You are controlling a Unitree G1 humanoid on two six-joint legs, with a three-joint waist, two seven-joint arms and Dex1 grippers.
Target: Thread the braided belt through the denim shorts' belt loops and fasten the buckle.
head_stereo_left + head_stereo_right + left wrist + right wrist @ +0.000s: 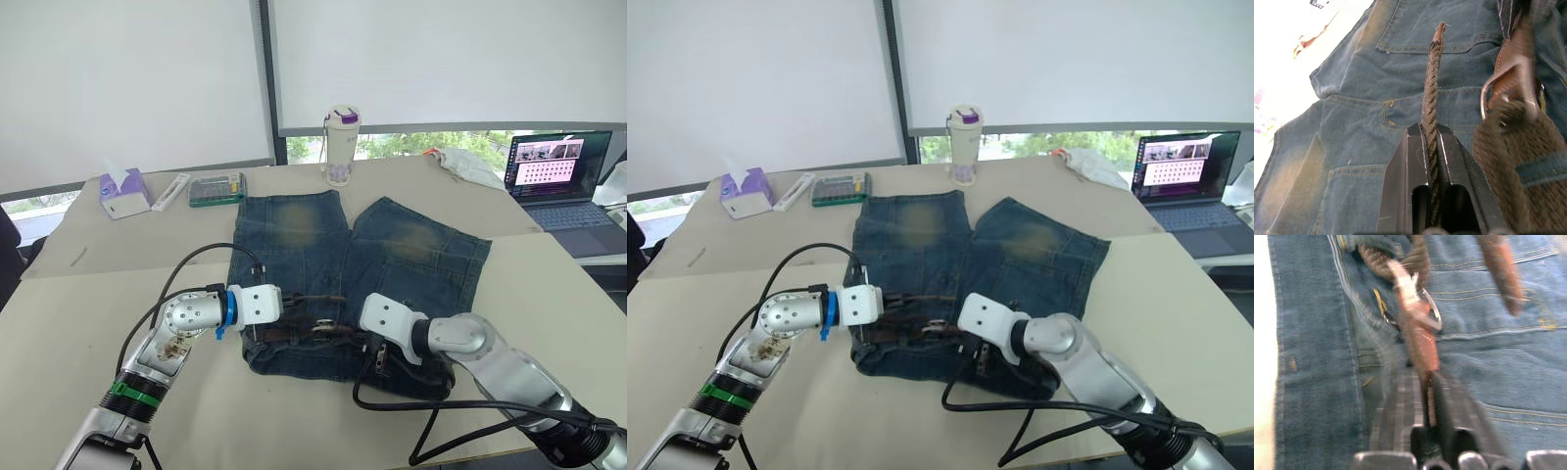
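Braided belt [1431, 83] lies along the denim shorts' [323, 245] waistband at 6 o'clock; left gripper [1430, 142] pinches its tip, right gripper [1426, 382] pinches the strap by the buckle [1422, 308]. The narrow tip could slip free or miss the frame.

Bare table [88, 323] flanks denim shorts [323, 245] (both sides).

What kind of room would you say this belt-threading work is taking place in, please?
Probably an office or lab workroom: an open laptop sits beside the large beige table under windows with white roller blinds, and a purple tissue box stands at the table's far edge.
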